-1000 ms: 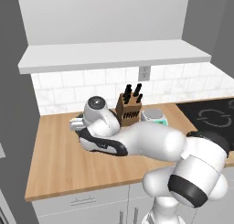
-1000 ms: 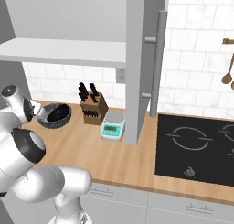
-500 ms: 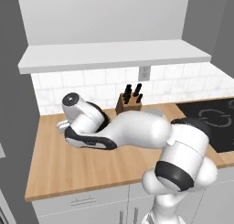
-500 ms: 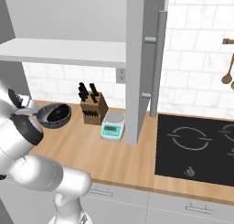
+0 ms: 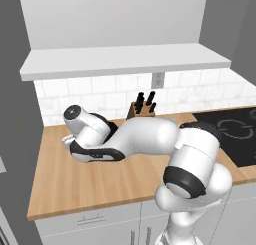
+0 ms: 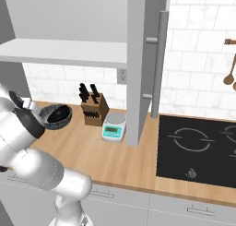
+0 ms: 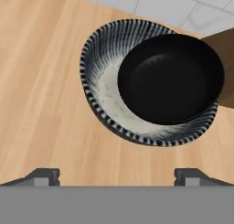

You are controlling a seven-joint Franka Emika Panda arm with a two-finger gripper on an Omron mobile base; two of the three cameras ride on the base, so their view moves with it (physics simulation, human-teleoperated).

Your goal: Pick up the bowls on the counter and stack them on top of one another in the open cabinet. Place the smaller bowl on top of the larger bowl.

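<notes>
Counter [image 5: 75, 189]: bare wood lies open in front of the bowls and toward the front edge.
Bowls: the smaller bowl [image 7: 170, 79] sits inside the larger bowl [image 7: 103, 88], near the tiled wall; free wood on their front and left sides in the hand view.
Gripper [image 7: 117, 175]: fingertips spread wide over bare wood just short of the larger bowl's rim.
Knife block [image 6: 94, 109]: stands just beside the bowls on the stove side, handles up, crowding that flank.
Scale [image 6: 114, 127]: sits beyond the knife block, next to a tall grey panel [image 6: 140, 68].
Open cabinet [image 5: 125, 61]: its white bottom board overhangs the bowls; the space above the board is open.
</notes>
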